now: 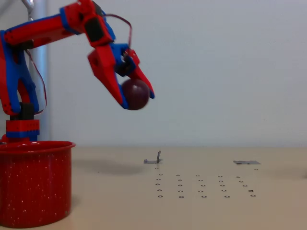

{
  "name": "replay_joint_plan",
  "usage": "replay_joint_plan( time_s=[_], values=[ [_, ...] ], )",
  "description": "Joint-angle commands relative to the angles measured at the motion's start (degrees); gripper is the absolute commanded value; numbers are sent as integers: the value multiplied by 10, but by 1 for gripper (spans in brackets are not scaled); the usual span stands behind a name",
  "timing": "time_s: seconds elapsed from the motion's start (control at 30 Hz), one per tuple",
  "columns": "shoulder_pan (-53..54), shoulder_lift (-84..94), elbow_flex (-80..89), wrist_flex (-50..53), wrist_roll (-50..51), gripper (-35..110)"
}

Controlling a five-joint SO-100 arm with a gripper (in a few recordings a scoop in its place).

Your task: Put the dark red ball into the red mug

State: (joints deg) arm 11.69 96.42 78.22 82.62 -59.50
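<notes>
- While the claw (139, 98) hangs high in the fixed view, the beige table (201, 211) lies far beneath it and runs across the whole lower part of the picture, with a plain pale wall behind.
- Up and to the left of the claw, the red-and-blue arm (43, 28) reaches in from the left edge, bends at its top joint and slopes down to the right; a thin red cable loops over that joint.
- Well below the claw and off to its left stands the red mug (36, 184), upright on the table at the picture's lower left corner, bright red with fine white speckles and a rolled rim. It is not under the claw but clearly left of it.
- Between the claw's two fingers sits the dark red ball (135, 94), glossy and maroon, pinched at the fingertips and held in the air, well apart from the table and the mug.
- Below the claw and to its right, rows of small ring marks (201, 187) dot the tabletop.
- Almost straight below the claw, a small bent metal piece (154, 159) rests on the table.
- Farther to the claw's lower right lies a small flat grey piece (246, 163).
</notes>
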Motion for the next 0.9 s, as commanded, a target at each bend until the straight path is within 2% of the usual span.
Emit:
replay_joint_plan(
  time_s=[0.0, 0.13, 0.43, 0.87],
  values=[
    [29, 76, -58, 20, 11, 15],
    [76, 116, -39, 48, 12, 15],
    [210, 215, 54, 41, -16, 15],
    [396, 294, 207, -78, -81, 15]
  ],
)
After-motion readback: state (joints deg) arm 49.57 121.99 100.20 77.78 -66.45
